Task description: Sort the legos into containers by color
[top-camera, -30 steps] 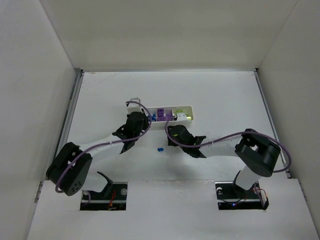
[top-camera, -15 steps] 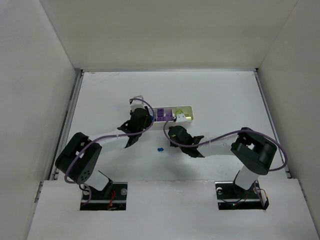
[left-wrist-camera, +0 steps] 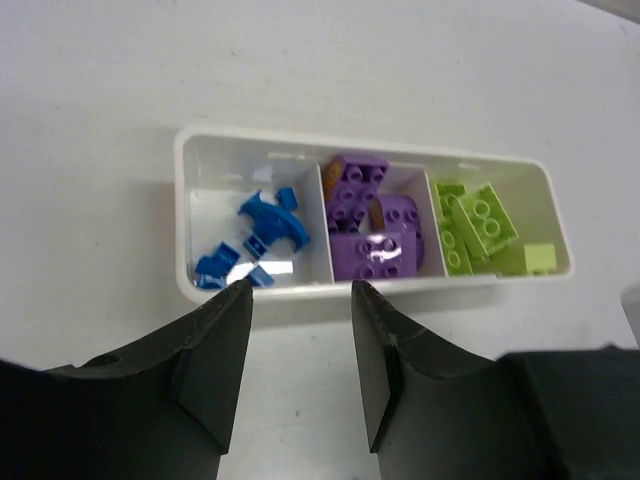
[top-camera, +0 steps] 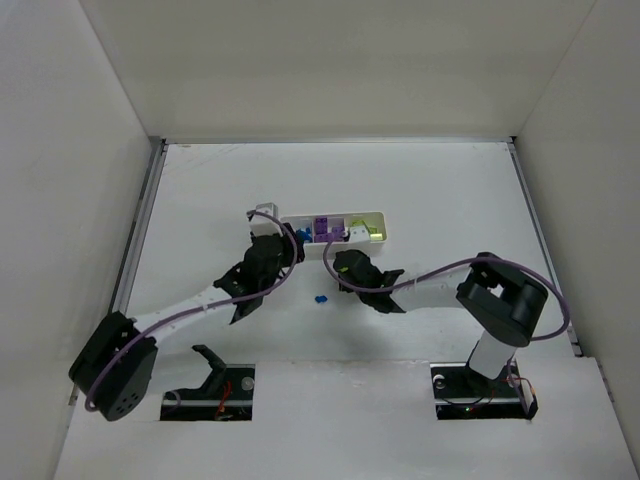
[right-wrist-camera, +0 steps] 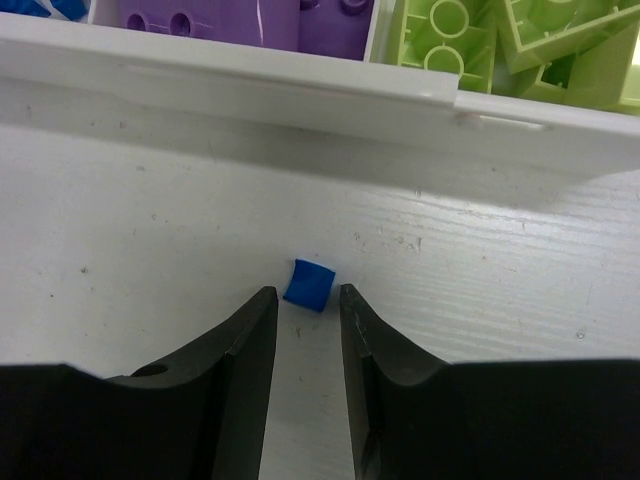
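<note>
Top external view: white counter (top-camera: 430,190). It carries a long shallow white plastic tray (top-camera: 335,214) of three compartments, about midway between the left and right edges, its long side parallel to the far edge. One tiny loose blue brick (top-camera: 320,299) lies on the counter between the arms, on the tray's near-edge side.

Left wrist view: left claw (left-wrist-camera: 300,300), jaws partly open, nothing held, poised over bare counter just short of the tray.
- Left compartment: tiny blue plastic pieces (left-wrist-camera: 255,240).
- Middle compartment: purple studded blocks (left-wrist-camera: 370,225).
- Right compartment: lime-green flat bricks (left-wrist-camera: 475,225).

Right wrist view: right claw (right-wrist-camera: 305,295), jaws parted narrowly, nothing gripped. A small blue square piece (right-wrist-camera: 307,284) lies on the counter at the fingertips, near the tray wall. Whether it is the loose blue brick cannot be told.
</note>
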Tool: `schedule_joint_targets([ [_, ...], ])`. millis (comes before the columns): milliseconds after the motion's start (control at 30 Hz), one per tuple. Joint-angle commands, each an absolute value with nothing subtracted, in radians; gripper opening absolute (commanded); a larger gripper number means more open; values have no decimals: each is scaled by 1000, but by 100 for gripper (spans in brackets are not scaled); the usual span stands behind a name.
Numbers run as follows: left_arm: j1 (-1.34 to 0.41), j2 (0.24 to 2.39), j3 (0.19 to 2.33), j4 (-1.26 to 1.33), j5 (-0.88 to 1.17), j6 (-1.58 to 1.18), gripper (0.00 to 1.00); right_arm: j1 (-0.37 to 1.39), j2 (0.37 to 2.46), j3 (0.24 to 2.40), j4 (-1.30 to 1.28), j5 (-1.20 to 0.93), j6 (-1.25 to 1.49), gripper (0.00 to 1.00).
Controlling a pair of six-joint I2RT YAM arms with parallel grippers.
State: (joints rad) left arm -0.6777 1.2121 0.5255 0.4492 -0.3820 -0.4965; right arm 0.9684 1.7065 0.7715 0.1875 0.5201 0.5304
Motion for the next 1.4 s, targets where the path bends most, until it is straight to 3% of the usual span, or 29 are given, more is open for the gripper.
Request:
schedule_joint_targets([
  [0,-731,1112,445,420,-403,-517,41,959,1726,804,202,519,517,37],
  [267,-895,970,285,336,-485,-613,42,958,1730,799,202,528,528,25],
  [733,-1013,937,222,336,-517,-692,42,1019,1551,876,136,525,500,25],
  [1100,-1030,804,150,235,-555,-781,42,987,1810,1224,146,410,411,25],
  [1167,-1047,805,156,221,-557,-787,42,973,1850,1267,144,391,411,27],
  [1333,-1091,862,178,250,-552,-795,40,966,1862,1293,143,390,416,50],
  [1367,-1108,886,189,258,-549,-793,40,966,1855,1287,144,394,416,51],
])
